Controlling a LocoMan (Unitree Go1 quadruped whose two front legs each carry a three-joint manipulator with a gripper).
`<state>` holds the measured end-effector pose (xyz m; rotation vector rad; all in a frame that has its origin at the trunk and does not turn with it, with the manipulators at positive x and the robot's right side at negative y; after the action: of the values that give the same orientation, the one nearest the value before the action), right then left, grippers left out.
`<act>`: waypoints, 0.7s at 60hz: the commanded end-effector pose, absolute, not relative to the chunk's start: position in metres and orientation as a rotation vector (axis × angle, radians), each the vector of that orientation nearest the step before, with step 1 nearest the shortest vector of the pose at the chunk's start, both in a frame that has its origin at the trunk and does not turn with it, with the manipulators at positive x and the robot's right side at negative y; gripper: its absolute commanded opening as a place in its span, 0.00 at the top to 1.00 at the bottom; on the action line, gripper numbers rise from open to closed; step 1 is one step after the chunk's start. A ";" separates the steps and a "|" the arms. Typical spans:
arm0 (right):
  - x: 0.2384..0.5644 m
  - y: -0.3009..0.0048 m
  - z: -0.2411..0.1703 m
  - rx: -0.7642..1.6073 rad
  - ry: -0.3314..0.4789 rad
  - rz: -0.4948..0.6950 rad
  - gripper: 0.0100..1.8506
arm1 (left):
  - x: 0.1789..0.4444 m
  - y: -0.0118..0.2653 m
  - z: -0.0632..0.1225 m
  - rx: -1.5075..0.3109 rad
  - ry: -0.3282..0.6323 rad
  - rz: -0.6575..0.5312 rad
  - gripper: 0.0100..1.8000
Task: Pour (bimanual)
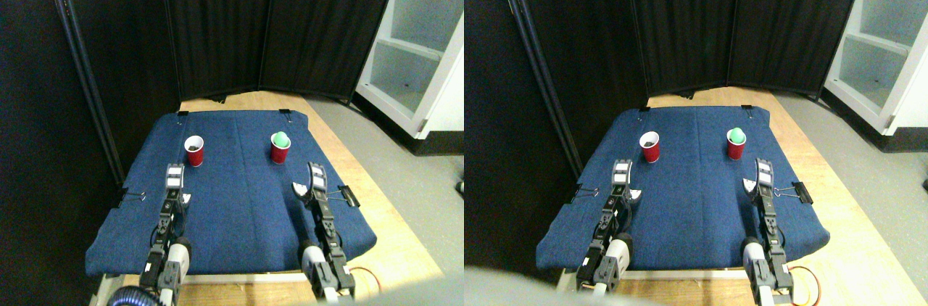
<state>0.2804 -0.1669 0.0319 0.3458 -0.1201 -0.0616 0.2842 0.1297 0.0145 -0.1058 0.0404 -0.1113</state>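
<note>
Surface: a blue cloth (239, 212) is spread over a wooden board (362, 175) and is held at its edges by black binder clips (346, 195).
Left cup: a red cup (194, 151) is stood upright on the far left part of the cloth; something dark is seen inside it, too small to be made out.
Right cup: a second red cup (280, 149) is stood upright on the far right part of the cloth, well apart from the first; a green ball (280, 138) is seated in its mouth.
Left gripper: the left gripper (176, 184) is held over the cloth, near its cup but apart from it; nothing is grasped, and it cannot be told whether its jaws are spread or closed.
Right gripper: the right gripper (310, 181) is held near the ball cup, on the near side, not touching; its jaws appear spread, with nothing between them.
Background: black curtains are hung behind the board, and a white shelf unit (417, 52) is seen at the far right.
</note>
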 end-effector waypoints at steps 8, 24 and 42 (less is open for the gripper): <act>0.293 -0.168 0.037 0.509 -0.149 -0.093 0.58 | 0.295 0.129 0.018 -0.285 -0.018 -0.010 0.52; 0.310 -0.173 0.037 0.801 -0.153 -0.174 0.49 | 0.307 0.131 0.019 -0.509 -0.011 0.117 0.46; 0.332 -0.172 0.028 0.985 -0.106 -0.248 0.48 | 0.329 0.135 0.008 -0.735 -0.020 0.215 0.50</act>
<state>0.3271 -0.1772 0.0276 0.9665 -0.1101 -0.2746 0.3251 0.1383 0.0067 -0.7178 -0.0020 0.2191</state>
